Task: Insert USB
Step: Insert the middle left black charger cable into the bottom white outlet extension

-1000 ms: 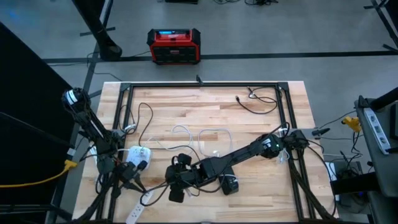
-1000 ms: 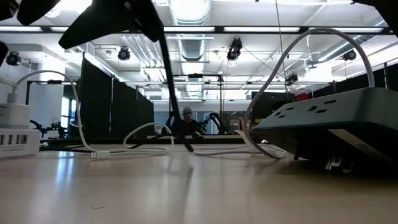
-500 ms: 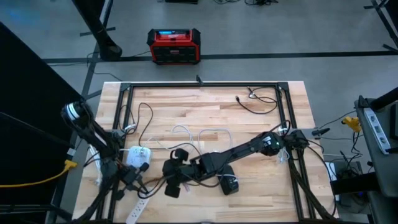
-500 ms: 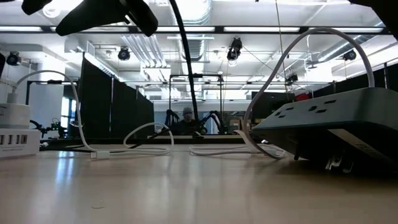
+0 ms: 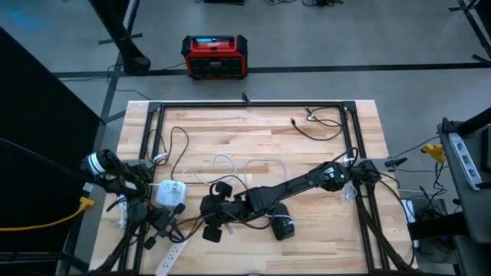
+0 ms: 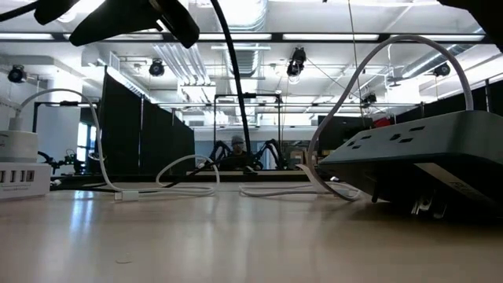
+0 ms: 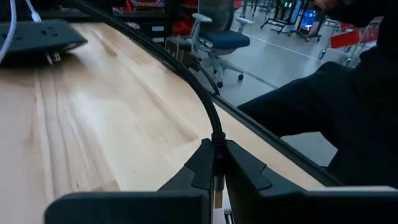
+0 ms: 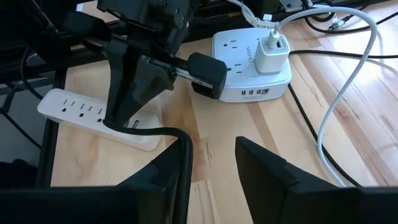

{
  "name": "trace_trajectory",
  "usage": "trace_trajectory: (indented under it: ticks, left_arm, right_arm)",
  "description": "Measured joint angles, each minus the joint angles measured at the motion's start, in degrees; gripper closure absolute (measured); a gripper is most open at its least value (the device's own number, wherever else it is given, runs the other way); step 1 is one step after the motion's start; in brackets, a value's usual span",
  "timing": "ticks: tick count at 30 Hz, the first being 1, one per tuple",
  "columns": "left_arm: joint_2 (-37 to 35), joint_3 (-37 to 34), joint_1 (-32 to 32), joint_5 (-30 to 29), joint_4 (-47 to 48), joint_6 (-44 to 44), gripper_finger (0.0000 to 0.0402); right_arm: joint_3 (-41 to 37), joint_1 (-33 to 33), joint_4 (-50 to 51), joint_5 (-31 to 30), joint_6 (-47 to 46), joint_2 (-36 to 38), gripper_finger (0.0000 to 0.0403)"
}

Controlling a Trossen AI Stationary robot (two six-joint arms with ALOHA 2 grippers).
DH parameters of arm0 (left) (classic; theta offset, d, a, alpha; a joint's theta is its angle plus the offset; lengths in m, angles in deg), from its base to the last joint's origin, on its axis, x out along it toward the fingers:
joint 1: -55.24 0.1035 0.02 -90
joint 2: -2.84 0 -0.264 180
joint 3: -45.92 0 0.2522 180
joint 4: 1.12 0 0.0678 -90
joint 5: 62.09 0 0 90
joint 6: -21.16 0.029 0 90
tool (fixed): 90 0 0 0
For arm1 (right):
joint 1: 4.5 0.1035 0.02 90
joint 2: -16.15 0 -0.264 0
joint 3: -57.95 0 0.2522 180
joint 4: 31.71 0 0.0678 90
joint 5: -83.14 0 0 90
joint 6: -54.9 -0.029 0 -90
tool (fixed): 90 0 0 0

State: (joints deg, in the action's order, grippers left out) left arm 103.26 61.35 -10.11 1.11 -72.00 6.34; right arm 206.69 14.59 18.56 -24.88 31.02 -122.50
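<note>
USB plug on a thin black cable [image 7: 186,74] sits pinched in the shut left gripper [image 7: 215,163] at the table's left front, probably aimed at the white square multi-socket hub [image 8: 252,62]. Just beside lies a long white power strip [image 8: 93,115]. To the right, the right gripper [image 8: 211,162] hovers with fingers parted around nothing; bare wood lies beneath.

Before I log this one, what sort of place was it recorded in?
Probably a robotics lab or workshop: exposed ceiling ducts and strip lights overhead, black partition panels, and a wooden workbench strewn with cables.
</note>
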Motion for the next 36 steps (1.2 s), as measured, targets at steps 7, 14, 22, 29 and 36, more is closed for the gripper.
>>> trace_trajectory:
  ticks: [7,14,22,29,36]
  left_arm:
    - [1.8,-0.89,-3.07,-6.7,-0.43,-1.74,0.0392]
    - [1.76,-1.33,-4.29,-8.74,-1.97,-2.19,0.0392]
    - [2.73,0.05,-4.75,-11.76,-1.84,-2.66,0.0392]
    - [6.65,1.62,-6.52,-16.96,-2.93,-5.01,0.0392]
    - [7.07,1.31,-10.35,-22.37,-3.15,-6.79,0.0392]
  right_arm:
    - [0.0,-0.03,-0.02,-0.03,0.09,0.0,0.0298]
    - [0.0,-0.25,-1.58,-0.04,0.11,0.0,0.0307]
    - [0.0,-0.29,-1.7,-0.08,0.61,0.0,0.0316]
    - [0.0,-0.29,-1.68,-0.04,0.59,0.0,0.0326]
    - [0.0,-0.28,-1.68,-0.04,0.77,0.0,0.0338]
